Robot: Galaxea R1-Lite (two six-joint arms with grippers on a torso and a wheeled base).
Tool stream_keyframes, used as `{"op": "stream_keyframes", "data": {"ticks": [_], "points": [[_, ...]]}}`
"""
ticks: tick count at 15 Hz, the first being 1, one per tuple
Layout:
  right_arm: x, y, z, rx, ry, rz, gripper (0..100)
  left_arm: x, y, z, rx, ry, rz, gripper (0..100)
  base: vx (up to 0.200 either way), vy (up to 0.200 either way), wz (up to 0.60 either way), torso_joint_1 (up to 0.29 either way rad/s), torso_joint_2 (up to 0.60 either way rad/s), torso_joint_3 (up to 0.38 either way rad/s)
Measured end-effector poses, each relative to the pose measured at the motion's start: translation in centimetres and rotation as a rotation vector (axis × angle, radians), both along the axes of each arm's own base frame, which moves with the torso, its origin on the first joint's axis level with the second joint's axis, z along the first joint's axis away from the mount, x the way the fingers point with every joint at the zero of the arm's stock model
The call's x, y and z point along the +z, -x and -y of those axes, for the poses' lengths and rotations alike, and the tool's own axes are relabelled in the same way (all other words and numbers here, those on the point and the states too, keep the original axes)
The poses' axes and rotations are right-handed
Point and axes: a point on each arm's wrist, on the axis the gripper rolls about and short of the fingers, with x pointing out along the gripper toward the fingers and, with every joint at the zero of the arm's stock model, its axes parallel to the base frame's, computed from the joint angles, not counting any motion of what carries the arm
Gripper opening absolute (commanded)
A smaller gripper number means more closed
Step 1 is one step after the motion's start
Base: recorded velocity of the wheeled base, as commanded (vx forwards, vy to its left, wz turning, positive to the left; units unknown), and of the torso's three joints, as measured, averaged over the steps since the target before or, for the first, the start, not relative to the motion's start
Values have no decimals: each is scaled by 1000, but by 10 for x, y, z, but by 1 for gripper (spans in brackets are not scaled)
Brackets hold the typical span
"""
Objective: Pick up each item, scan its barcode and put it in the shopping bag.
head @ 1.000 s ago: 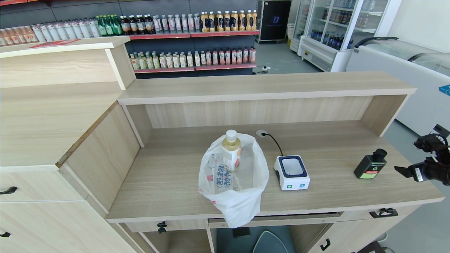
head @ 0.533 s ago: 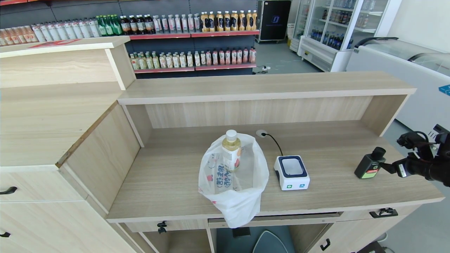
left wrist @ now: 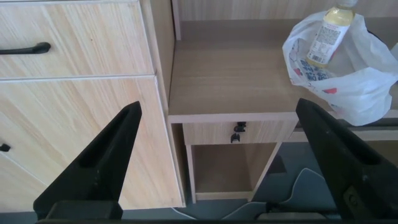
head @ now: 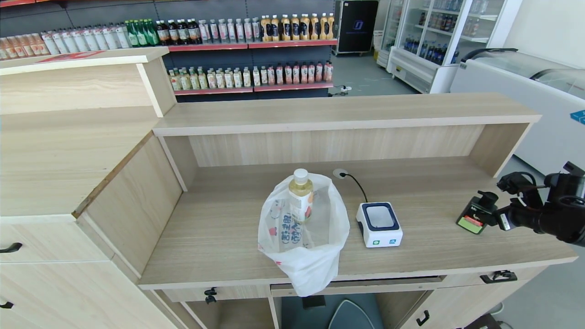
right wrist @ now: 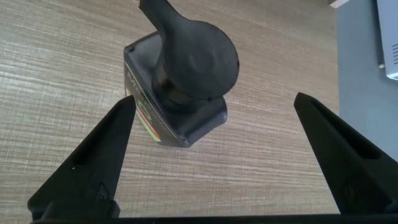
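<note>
Checkout counter (head: 434, 214): wooden worktop, carrying all the task's items.

Shopping bag (head: 304, 246): white plastic, mouth open, standing at the near middle of the counter and drooping over its near edge. One tea bottle (head: 300, 194) stands upright inside.

Scanner (head: 379, 224): just right of the bag, window facing up, cable running to the far side.

Dark bottle (head: 475, 214): at the right end of the counter, well apart from the scanner and not yet scanned or bagged.

Right gripper (right wrist: 214, 102): fingers spread wide, nothing held. The dark bottle sits between the fingertips; I cannot tell whether either touches it.

Left gripper (left wrist: 219, 107): spread wide and empty, low at the near left, in front of the drawers.

Change: over the last second the right arm has come in from the right edge to the dark bottle, from well apart to straddling it. The bottle now sits slightly further left and appears tilted, so it may have been nudged.

Assessment: approach not yet complete; settling around the bottle is the step due, before closing. A tilted bottle risks tipping or an off-centre hold.
</note>
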Motion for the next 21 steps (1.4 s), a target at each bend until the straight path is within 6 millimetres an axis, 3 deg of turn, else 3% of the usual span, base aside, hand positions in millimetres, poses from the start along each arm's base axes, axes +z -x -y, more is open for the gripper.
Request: {"op": "stream_keyframes", "data": {"ticks": [19,20,21], "points": [[-36,-29,-36,97,-75,6,100,0,0,0,1,0,0,100,0,0,0,0,0,0],[-38,-30,-38,103,-74,4,0,0,0,0,1,0,0,100,0,0,0,0,0,0],[-39,-31,-39,107,-74,3,0,0,0,0,0,0,0,100,0,0,0,0,0,0]]}}
